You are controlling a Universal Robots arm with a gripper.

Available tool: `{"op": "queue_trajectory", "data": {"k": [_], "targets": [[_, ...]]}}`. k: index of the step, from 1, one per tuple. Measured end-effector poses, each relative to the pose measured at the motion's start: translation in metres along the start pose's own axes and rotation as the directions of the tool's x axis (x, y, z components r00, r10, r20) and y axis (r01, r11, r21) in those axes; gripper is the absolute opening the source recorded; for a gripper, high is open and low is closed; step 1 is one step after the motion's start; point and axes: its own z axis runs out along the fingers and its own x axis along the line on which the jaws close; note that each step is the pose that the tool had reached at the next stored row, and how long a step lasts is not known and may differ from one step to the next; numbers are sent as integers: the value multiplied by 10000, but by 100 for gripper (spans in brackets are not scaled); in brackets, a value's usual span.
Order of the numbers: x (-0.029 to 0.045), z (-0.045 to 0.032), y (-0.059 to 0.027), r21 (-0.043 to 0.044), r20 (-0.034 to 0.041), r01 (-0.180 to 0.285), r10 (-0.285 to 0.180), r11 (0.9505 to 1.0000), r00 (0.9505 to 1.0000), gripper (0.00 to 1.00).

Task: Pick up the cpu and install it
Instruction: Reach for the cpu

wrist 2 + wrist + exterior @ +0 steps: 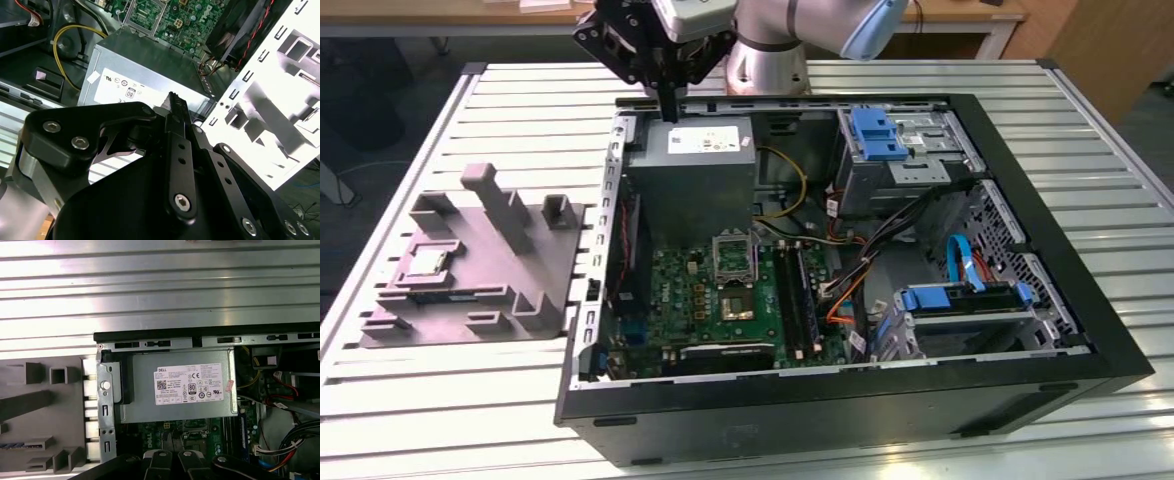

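**CPU on tray, claw closed and empty over the PSU**

The cpu (427,263), a small flat square chip with a pale silvery-grey top, looks to be lying flat in a square recess of the moulded grey plastic tray (540,255). The tray is on the slatted aluminium table (454,400), on the exterior view's left of the open black computer case (854,410). At this range I can't make out the chip's edges or orientation.

Handling, my read:
- Light, stiff and thin, so there is very little height to grab.
- The metal lid is probably slick and the underside contacts are probably fragile.
- Take it by two opposite edges with low force and keep it level. Don't press on the lid.

The target is the metal-framed square socket (734,252) on the green motherboard (707,305) inside the case. It looks empty.

The black two-finger gripper (670,115) hangs over the far edge of the large grey power-supply box with a white label (694,175), well apart from the tray and the cpu. In the second wrist view the gripper (174,98) has its fingers together with nothing between them, and the tips point down at the labelled box (135,75). I see no contact with the box; it seems to sit just above it.
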Motion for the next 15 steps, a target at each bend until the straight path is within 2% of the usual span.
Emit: {"op": "queue_trajectory", "data": {"k": [15], "targets": [[38,-1,-3,0,0,0,0,10000,10000,11]]}}
